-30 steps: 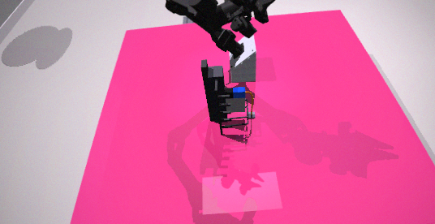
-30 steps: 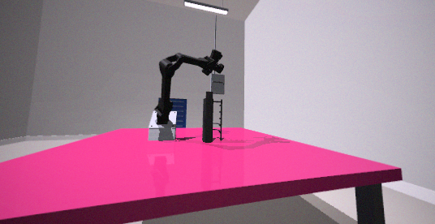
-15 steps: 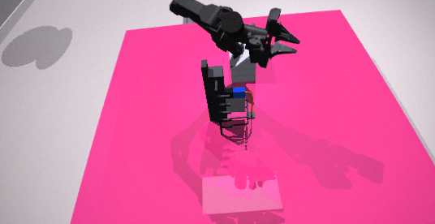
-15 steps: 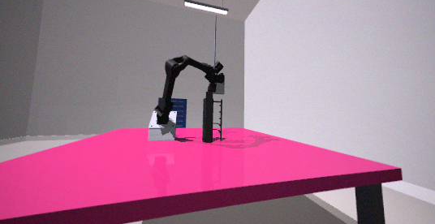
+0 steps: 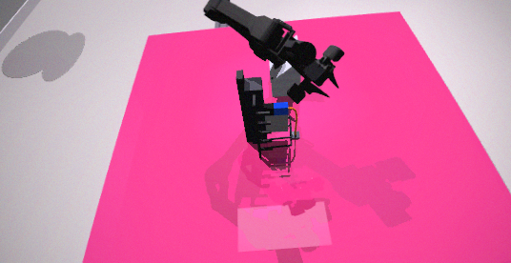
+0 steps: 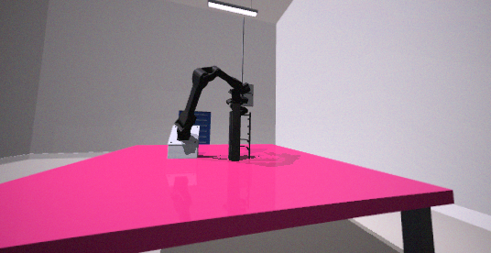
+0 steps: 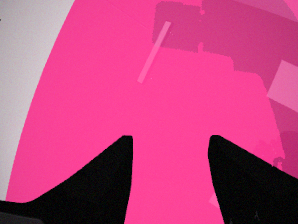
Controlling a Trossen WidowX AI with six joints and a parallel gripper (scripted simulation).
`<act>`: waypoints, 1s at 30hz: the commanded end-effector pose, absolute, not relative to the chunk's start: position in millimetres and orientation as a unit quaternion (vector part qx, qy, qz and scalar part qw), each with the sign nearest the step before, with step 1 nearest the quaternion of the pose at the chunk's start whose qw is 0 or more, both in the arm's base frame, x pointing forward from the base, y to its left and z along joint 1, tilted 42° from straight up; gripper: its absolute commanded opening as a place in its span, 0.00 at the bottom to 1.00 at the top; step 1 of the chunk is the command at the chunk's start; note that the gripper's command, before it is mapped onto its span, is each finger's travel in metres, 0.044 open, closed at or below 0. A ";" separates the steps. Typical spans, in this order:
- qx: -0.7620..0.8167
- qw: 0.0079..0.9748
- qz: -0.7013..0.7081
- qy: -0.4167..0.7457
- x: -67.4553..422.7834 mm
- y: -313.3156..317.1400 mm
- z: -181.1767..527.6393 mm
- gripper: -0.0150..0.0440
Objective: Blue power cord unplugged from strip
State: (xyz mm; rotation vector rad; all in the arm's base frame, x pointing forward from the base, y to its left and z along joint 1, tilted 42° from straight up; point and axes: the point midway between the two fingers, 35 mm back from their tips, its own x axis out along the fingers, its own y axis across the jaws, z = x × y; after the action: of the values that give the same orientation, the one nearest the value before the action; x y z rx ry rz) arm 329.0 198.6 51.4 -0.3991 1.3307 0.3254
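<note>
One black two-fingered tool (image 5: 334, 91) (image 7: 170, 144) partly open with nothing between its fingers, above a pink glossy counter (image 5: 157, 166) (image 6: 206, 201) (image 7: 95, 115), near an upright black power strip (image 5: 248, 113) (image 6: 234, 137).

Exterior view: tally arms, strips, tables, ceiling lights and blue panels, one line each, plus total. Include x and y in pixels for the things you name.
Arm (image 5: 238, 17) (image 6: 194, 97): 1
Strip (image 5: 249, 115) (image 6: 234, 137): 1
Table (image 5: 167, 166) (image 6: 183, 182) (image 7: 95, 100): 1
Ceiling light (image 6: 232, 8): 1
Blue panel (image 6: 205, 127): 1
Total: 5

Counter (image 5: 157, 166) (image 6: 137, 196) (image 7: 100, 100): smooth, glossy finish, visibly reflective. Arm (image 5: 238, 20) (image 6: 194, 97): dark, low-sheen, plastic-looking surfaces. Walls (image 6: 376, 91): matt.
</note>
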 end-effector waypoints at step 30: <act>-0.648 0.297 0.281 0.643 283.1 77.2 41.0 0.53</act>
State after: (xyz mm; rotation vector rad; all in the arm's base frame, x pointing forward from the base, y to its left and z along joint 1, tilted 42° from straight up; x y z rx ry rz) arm 283.0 81.6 37.7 -1.7167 1.7041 0.7474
